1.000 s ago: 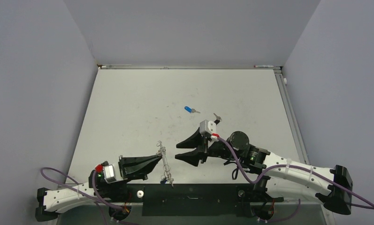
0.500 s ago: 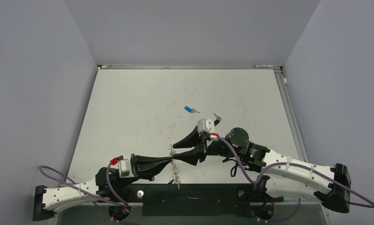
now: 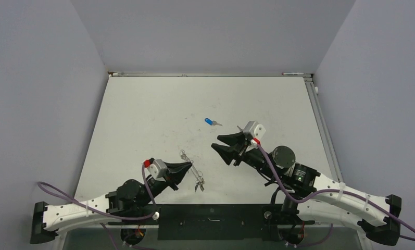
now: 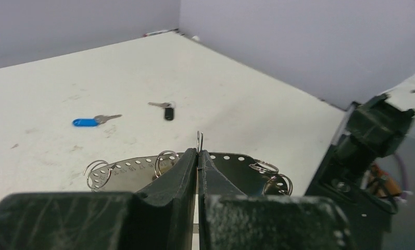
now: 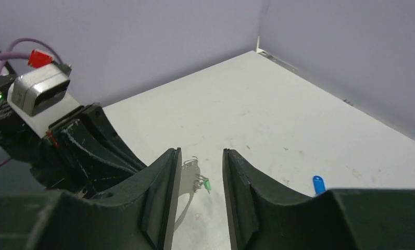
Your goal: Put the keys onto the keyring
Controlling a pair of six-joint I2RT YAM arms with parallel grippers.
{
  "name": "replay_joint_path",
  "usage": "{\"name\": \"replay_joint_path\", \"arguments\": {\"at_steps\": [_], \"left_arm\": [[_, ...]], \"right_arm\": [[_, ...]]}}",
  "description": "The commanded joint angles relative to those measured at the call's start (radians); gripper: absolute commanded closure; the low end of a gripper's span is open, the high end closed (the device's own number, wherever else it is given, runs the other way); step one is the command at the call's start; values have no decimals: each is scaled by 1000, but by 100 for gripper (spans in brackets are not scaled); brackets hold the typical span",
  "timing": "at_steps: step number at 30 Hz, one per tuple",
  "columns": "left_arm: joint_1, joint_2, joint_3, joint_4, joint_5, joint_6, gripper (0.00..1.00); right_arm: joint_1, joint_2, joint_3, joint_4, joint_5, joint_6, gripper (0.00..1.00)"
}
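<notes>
right gripper (image 3: 216,142) now well clear of the keyring (image 4: 127,169), half open, empty; left gripper (image 4: 198,156) tight on the keyring

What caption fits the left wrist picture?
Shut left gripper pinches the keyring; a blue key and a black key lie beyond.

Table (image 3: 142,114): white, matt, faint scuffs and dark smudges.
Keyring (image 4: 137,167): thin grey metal, perforated band, dull sheen; small wire loops on it brighter.
Blue key (image 4: 93,121): glossy blue plastic head, silver metal blade.
Black key (image 4: 166,110): black plastic head, metal blade.
Left hand (image 4: 197,152), right hand (image 5: 201,152): black plastic, matt, finely ridged, scratched pale.
Walls (image 3: 195,31): flat purplish grey, matt.
</notes>
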State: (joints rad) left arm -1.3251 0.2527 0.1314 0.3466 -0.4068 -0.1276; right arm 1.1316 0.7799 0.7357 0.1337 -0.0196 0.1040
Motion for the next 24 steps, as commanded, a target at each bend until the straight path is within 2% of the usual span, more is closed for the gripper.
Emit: {"name": "replay_joint_path", "arguments": {"at_steps": [1,5,9,12,13,15,19,24], "left_arm": [[3,117,48,81,-197,100,100],[1,205,43,181,-243,200,100],[0,226,30,228,-220,286,100],[-1,184,-28,291,-86,373,100],[-2,156,-63,338,6,407,100],[-2,93,-142,443,104,465,100],[-2,-3,-194,462,140,473,100],[-2,21,-197,472,156,477,100]], "right_arm": [[-7,15,-6,-26,188,-15,64],[-11,52,7,-42,242,-8,65],[-13,97,22,-47,302,4,65],[-20,135,34,-47,303,5,65],[-23,151,41,-51,300,5,65],[-31,178,52,-53,288,-1,65],[-78,215,45,-39,240,-7,65],[-205,259,34,-8,103,50,64]]}}
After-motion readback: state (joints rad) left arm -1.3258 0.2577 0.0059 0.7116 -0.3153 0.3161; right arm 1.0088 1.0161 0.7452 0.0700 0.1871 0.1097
